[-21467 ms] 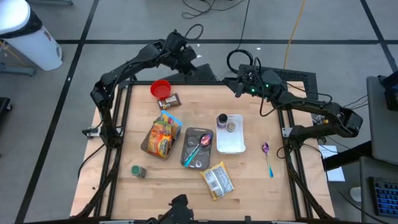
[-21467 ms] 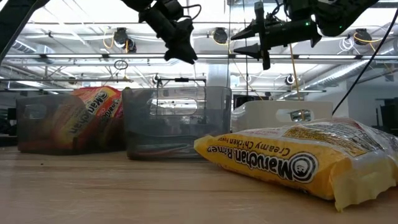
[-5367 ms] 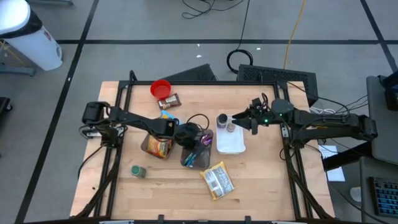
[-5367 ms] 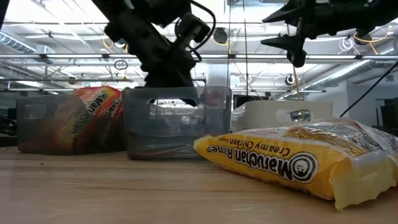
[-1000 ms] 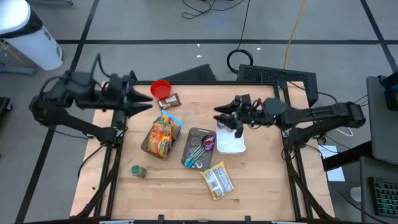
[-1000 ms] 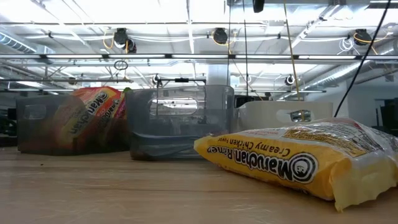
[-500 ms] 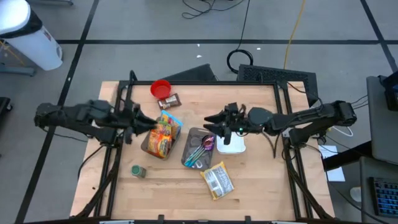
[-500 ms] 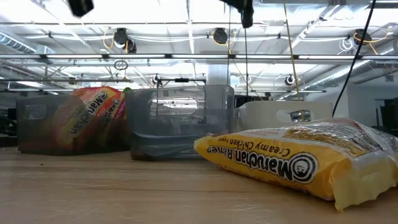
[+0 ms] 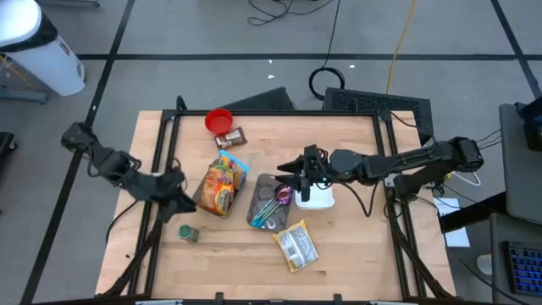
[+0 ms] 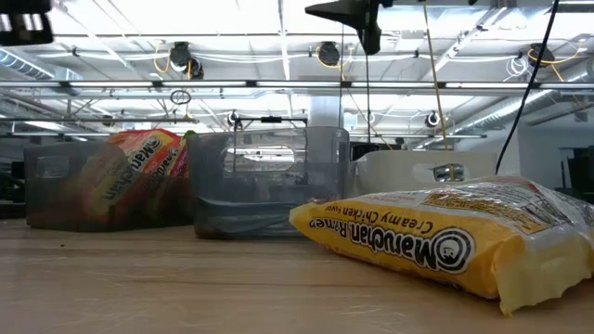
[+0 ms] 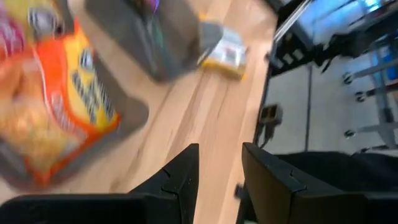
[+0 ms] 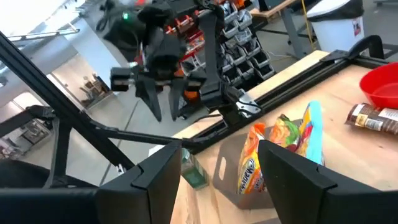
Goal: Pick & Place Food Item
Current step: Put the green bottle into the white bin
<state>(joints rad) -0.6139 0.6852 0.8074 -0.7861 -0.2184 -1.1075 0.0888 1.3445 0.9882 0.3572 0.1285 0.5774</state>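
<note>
A yellow ramen packet [image 9: 295, 246] [image 10: 436, 246] lies flat on the table near its front edge. An orange ramen packet [image 9: 218, 186] [image 11: 56, 118] stands in a clear grey bin [image 9: 200, 202]. My left gripper [image 9: 186, 205] [image 11: 221, 177] hovers open just left of that bin, slanting down, with nothing between its fingers. My right gripper [image 9: 288, 174] [image 12: 221, 180] is open and level above a second grey bin [image 9: 269, 201] that holds spoons. It touches nothing.
A white tray [image 9: 315, 195] sits right of the spoon bin. A red bowl [image 9: 218, 120] and a brown packet [image 9: 230, 137] lie at the far edge. A small green jar [image 9: 187, 232] stands near the left front. Bare wood lies at the front right.
My left gripper has swung from beside the red bowl toward the table's near edge and come down, rolling as it went, and now hangs left of the orange packet's bin. My right gripper has moved toward the table's near edge and slightly left, staying level, over the spoon bin. A spoon has moved from the table's right into the second grey bin.
</note>
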